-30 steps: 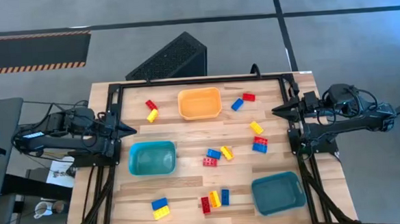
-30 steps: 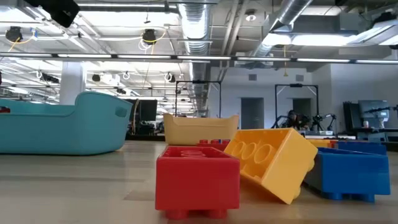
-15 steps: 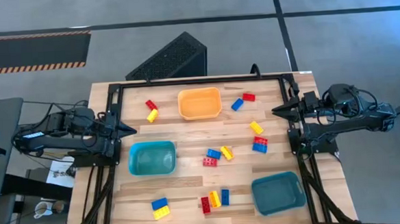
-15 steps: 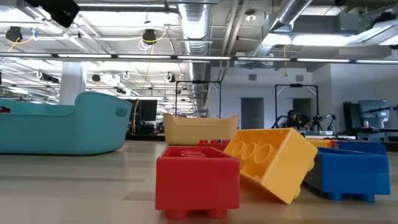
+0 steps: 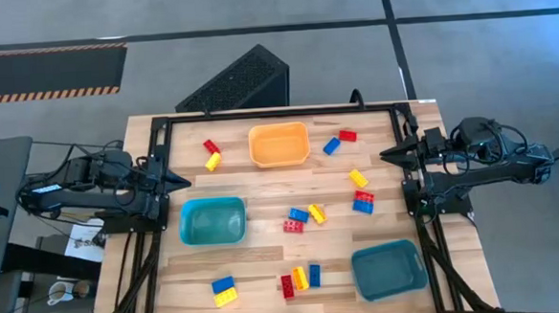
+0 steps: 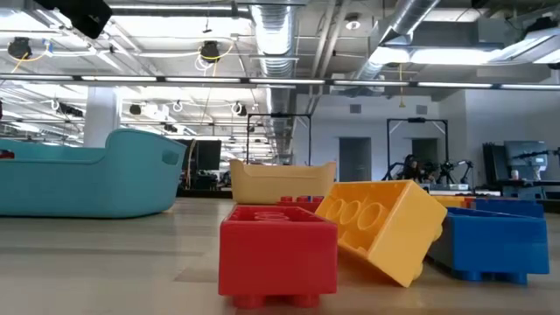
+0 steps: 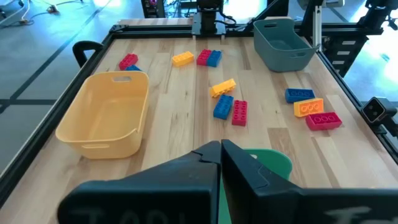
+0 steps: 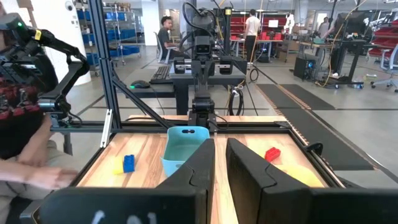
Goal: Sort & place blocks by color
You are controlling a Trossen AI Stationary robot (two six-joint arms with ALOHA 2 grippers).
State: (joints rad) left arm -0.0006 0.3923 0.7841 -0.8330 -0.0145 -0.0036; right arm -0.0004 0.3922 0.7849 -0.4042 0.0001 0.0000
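Several small red, yellow and blue blocks lie scattered flat on the wooden table. In the high view a blue, yellow and red group (image 5: 302, 218) sits mid-table, a red-yellow-blue row (image 5: 300, 279) lies near the near edge, and a red and yellow pair (image 5: 211, 153) lies far left. The low view shows a red block (image 6: 276, 254), a tilted yellow one (image 6: 385, 229) and a blue one (image 6: 494, 241) close up. My left gripper (image 5: 180, 181) (image 7: 221, 146) hovers shut at the table's left edge. My right gripper (image 5: 385, 155) (image 8: 221, 149) hovers part open at the right edge.
An orange bin (image 5: 279, 144) stands at the far middle, a teal bin (image 5: 212, 221) at the left, and a darker teal bin (image 5: 389, 270) at the near right corner. A black frame (image 5: 277, 112) rims the table. A person (image 8: 25, 124) shows beyond the table in the right wrist view.
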